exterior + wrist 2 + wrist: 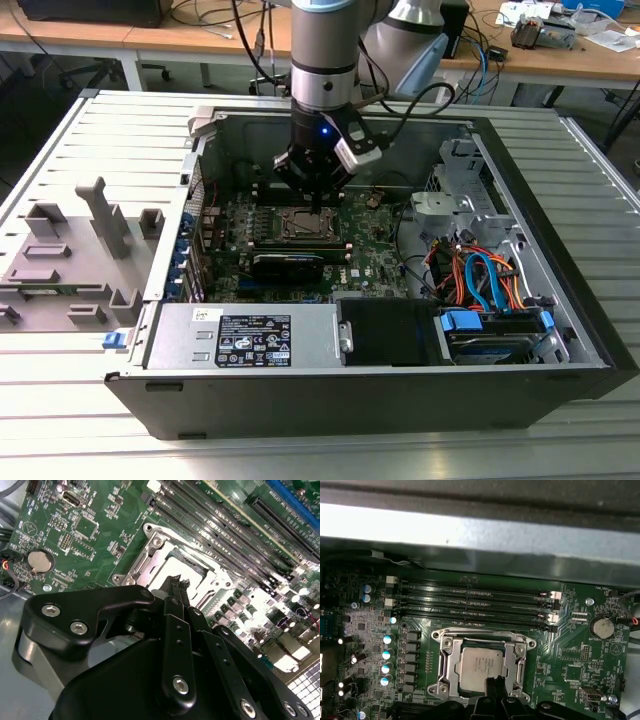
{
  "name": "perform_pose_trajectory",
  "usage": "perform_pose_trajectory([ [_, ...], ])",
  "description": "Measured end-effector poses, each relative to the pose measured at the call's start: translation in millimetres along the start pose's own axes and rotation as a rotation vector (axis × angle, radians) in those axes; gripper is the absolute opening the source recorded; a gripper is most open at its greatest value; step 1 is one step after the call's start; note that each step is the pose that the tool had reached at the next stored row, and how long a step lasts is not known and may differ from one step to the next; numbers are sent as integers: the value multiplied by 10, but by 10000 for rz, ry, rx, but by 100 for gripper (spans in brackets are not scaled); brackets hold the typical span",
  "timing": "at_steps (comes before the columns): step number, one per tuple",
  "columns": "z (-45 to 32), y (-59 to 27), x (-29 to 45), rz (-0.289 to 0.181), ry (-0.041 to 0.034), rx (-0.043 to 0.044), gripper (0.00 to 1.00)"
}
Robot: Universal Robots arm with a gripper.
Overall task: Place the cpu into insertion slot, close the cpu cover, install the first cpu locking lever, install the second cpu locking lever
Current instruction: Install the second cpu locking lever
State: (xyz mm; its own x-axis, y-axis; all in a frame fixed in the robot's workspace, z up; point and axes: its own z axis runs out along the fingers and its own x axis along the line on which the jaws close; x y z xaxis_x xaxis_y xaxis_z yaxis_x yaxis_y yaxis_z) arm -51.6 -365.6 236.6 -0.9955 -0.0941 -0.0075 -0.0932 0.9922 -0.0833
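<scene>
The cpu (479, 666) lies flat in the socket on the green motherboard (372, 240), pale silver top up. The cpu cover (448, 666) lies down around it as a silvery frame, also seen in the second wrist view, cover (150, 555) and cpu (189, 564). My gripper (495, 686) hangs just above the socket's edge, its black fingertips pressed together and shut on nothing I can see. In the exterior view the gripper (315, 197) stands upright over the cpu (303, 226). I cannot tell the locking levers apart from the socket's metal.
The motherboard sits deep in an open computer case (560, 300). Memory slots (470, 602) run beside the socket, and a coin battery (601, 627) lies further off. A power supply (250, 336) and a drive bay with blue and orange cables (480, 285) fill the front. A grey fixture (70, 262) stands outside.
</scene>
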Motion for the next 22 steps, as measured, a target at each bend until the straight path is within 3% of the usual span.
perform_pose_trajectory([
  [4, 13, -87, 1, 18, 3, 0, 11],
  [6, 25, -111, -43, 18, 13, -2, 11],
  [7, 34, -124, -103, 15, 35, 2, 11],
  [11, 59, -190, -141, 14, 49, 1, 11],
  [13, 130, -334, -168, 13, 59, -1, 11],
  [15, 201, -409, -170, 15, 65, 0, 11],
  [20, 224, -405, -166, 14, 55, -94, 11],
  [22, 229, -402, -132, 14, 49, -160, 11],
])
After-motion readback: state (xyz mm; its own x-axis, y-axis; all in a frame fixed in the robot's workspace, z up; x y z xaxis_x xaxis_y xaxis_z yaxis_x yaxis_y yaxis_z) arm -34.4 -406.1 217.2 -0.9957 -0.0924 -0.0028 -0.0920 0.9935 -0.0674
